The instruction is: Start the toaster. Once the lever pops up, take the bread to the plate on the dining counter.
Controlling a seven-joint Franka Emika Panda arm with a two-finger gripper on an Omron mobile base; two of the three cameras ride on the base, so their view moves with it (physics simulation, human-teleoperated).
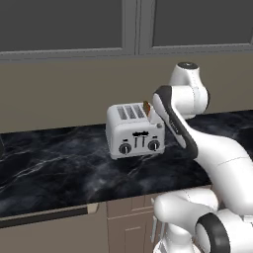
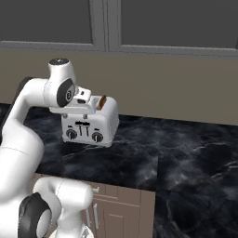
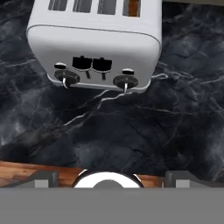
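Observation:
The silver-white toaster [image 1: 134,131] [image 2: 88,125] [image 3: 94,41] stands on the black marble worktop. Its two black levers [image 3: 92,64] sit high on the front face, between the two round knobs. The bread [image 1: 147,106] [image 2: 102,102] [image 3: 131,7], a tan-brown slice, sticks up from the slot at the toaster's right end. My gripper [image 3: 113,176] hangs open above the worktop just in front of the toaster, pointing down, with nothing between its fingers. My hand [image 2: 82,96] shows at the toaster's top edge. The plate and the dining counter are out of view.
The black marble worktop [image 1: 59,163] [image 2: 186,148] runs wide to both sides of the toaster. Tan cabinet fronts [image 2: 121,209] lie below its front edge. A beige wall [image 1: 59,94] and dark upper cabinets rise behind.

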